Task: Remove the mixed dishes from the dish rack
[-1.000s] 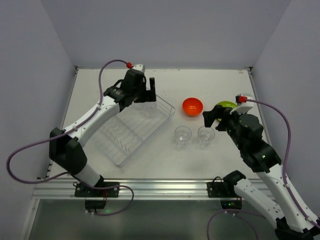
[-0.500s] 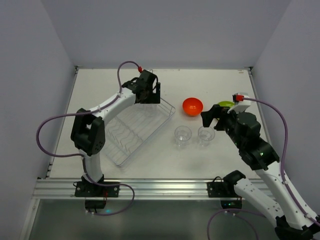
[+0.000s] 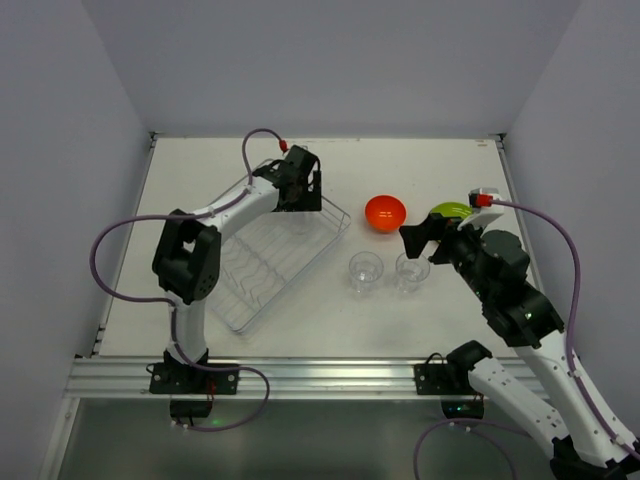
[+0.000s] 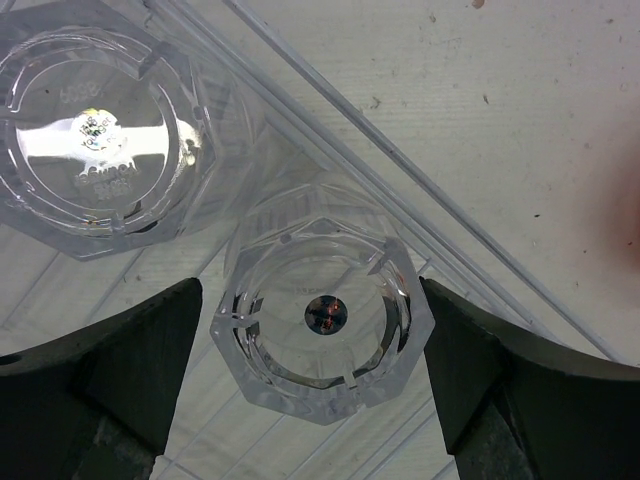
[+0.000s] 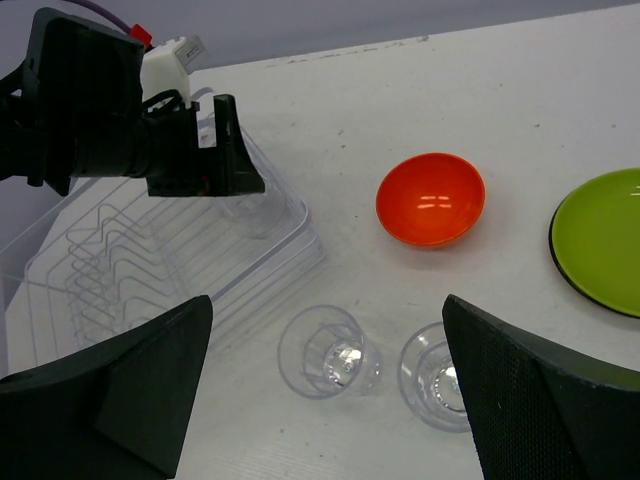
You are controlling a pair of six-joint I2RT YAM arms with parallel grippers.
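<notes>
The see-through dish rack [image 3: 240, 295] lies at the left. My left gripper [image 3: 300, 192] hangs over its far right corner. In the left wrist view, an upturned clear tumbler [image 4: 322, 335] stands between its open fingers [image 4: 130, 375], which sit very close on both sides. A second tumbler [image 4: 100, 140] stands beside it in the rack [image 4: 400, 190]. Two more tumblers [image 3: 365, 270] [image 3: 411, 268] stand on the table. My right gripper [image 3: 420, 235] hovers open and empty above them [image 5: 325, 350] [image 5: 440, 375]. The orange-red bowl [image 3: 385, 212] and the lime-green plate [image 3: 450, 209] rest on the table beyond.
The table [image 3: 430, 165] is walled at the back and on both sides. The left arm's purple cable [image 3: 100, 260] loops over the rack's left side. In the right wrist view the bowl [image 5: 430, 198] lies between the rack [image 5: 150, 260] and the plate [image 5: 600, 240].
The left arm has folded in and lowered its gripper over the rack's far right corner, and its jaws have narrowed slightly. The right gripper has barely shifted.
</notes>
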